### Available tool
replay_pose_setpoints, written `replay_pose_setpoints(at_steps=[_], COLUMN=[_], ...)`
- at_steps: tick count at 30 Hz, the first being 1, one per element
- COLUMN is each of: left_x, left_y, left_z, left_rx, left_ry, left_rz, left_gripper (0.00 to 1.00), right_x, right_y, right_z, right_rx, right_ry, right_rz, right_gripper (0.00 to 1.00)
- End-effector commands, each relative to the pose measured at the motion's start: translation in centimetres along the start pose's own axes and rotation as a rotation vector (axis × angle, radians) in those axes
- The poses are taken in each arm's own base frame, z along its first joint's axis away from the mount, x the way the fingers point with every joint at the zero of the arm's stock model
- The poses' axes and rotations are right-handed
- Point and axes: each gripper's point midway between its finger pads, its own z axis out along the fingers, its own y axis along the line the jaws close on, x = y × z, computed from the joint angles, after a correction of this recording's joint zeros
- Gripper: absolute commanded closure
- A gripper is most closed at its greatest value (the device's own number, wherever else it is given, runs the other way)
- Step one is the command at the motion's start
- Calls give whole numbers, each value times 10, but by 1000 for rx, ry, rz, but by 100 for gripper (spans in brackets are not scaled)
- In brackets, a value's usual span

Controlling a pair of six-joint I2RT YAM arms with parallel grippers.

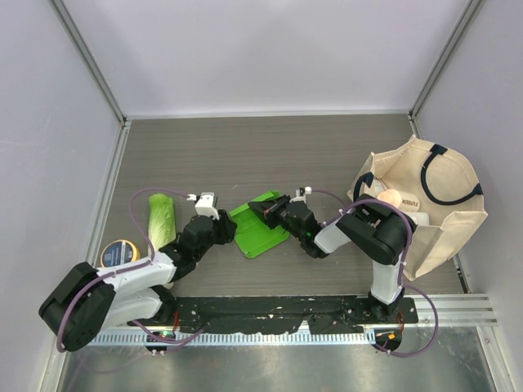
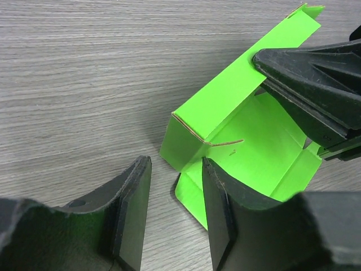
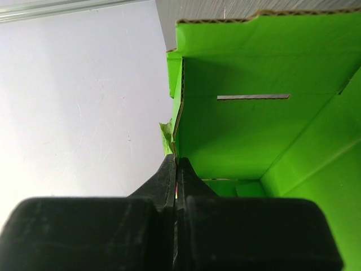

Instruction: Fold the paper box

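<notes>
- On the table's (image 1: pixel 270 155) far left, a round tin (image 1: pixel 119 252) is sitting near the front edge.
- Just right of the tin, a cabbage (image 1: pixel 161 219) is lying lengthwise, apart from the box.
- Next, the left gripper (image 2: pixel 176 166) is hovering low at the box's far-left corner. Its fingers are standing apart with nothing between them. Whether either finger is touching the cardboard cannot be told.
- At mid-table, the box (image 2: pixel 254 135) is resting between the two grippers, partly formed. Its floor is lying flat on the table, and several walls are standing up around it, one with a narrow slot.
- From the right, the right gripper (image 3: pixel 176 169) is pinching one upright wall of the box. Its fingers are pressing together on the thin cardboard edge.
- Furthest right, a beige bag (image 1: pixel 441 237) is standing with its mouth open, behind the right arm and well apart from the box.
</notes>
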Motion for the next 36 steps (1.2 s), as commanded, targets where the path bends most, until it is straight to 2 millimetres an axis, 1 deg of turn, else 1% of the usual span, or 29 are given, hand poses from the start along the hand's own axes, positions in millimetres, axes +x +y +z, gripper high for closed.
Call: replay_pose_setpoints(at_steps=[1,3,4,6,8,9,11,14,23,25,26,27,28,29,30,31,32,33,34,35,36], left_x=[-33,-32,-36,-34,-35,-32,-34,-30,-25,-29,-21,-26,-26,-19,-22,-26,-20,-19,-15,-16,-17], left_y=[-13,-18,-20,-23,-20,-19,-16,-10,-5,-4,-1,-3,2,6,6,13,22,26,33,41,42], left_z=[7,8,8,9,10,12,13,16,21,23,24,26,26,26,28,26,23,26,24,22,26], left_rx=[-18,-13,-23,-25,-54,-65,-87,-127,-180,-213,-236,-252,-290,-323,-344,-407,-462,-507,-556,-616,-650], left_ry=[-124,-121,-136,-133,-139,-131,-137,-127,-104,-110,-81,-90,-94,-70,-77,-108,-87,-82,-79,-97,-108], left_rz=[10,20,25,34,39,46,48,61,103,105,126,116,121,142,140,128,142,149,152,167,167], left_gripper=[55,54,53,51,51,53,58,63,69,71,72,73,74,78,80,82,89,94,96,100,100], right_x=[7,8,6,7,7,9,7,7,9,8,9,9,10,11,13,14,14,18,16,18,20], right_y=[11,9,10,9,11,12,12,11,12,12,13,12,14,15,15,14,14,12,8,8,8], right_z=[-5,-5,-5,-5,-5,-5,-5,-6,-6,-7,-7,-8,-8,-8,-8,-8,-9,-12,-12,-13,-14], right_rx=[-7,-3,-2,6,3,0,-1,2,-4,-4,-6,-3,-9,-11,-8,1,5,17,37,43,47], right_ry=[0,-3,-11,-10,-10,-5,-11,-13,-6,-12,-11,-13,-12,-12,-11,-16,-25,-22,-45,-48,-48], right_rz=[16,18,16,15,15,20,26,27,35,38,39,41,42,45,49,50,57,76,88,98,108], right_gripper=[100,100,100,100,100,100,100,100,100,100,100,100,100,100,100,100,100,100,100,100,100])
